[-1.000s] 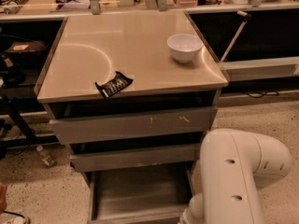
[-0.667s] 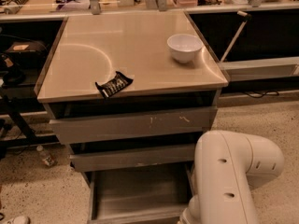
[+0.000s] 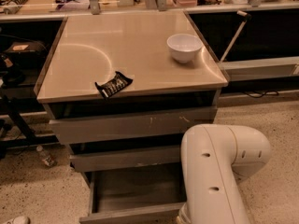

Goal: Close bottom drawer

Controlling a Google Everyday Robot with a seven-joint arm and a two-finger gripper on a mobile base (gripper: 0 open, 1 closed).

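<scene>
The bottom drawer (image 3: 133, 192), a plain dull-grey handleless drawer with a flat grey tray inside, stands pulled well out at 6 o'clock in the view. Its narrow front panel runs along the lower edge and its tray is bare. Just above it, toward 12 o'clock, sits the plain grey middle drawer front (image 3: 124, 158), slightly forward of the body. Above that is the wide grey top drawer front (image 3: 133, 126), which has pale scratch marks near its right end and also stands a little proud, with a dark gap over it.

At 4 o'clock from the open drawer, a thick white robot arm (image 3: 217, 171) with a rounded elbow overlaps the drawer's right side and runs out of the bottom edge. The tool itself lies past that edge, out of sight, so I cannot tell whether it is apart or together.

The smooth beige top of the desk (image 3: 126, 45) carries a round white bowl (image 3: 185, 47) at 2 o'clock and a crumpled black snack packet (image 3: 113, 85) at 7 o'clock, close to the front edge. On the speckled floor at 9 o'clock from the drawers lies a small clear plastic bottle (image 3: 46, 156).
</scene>
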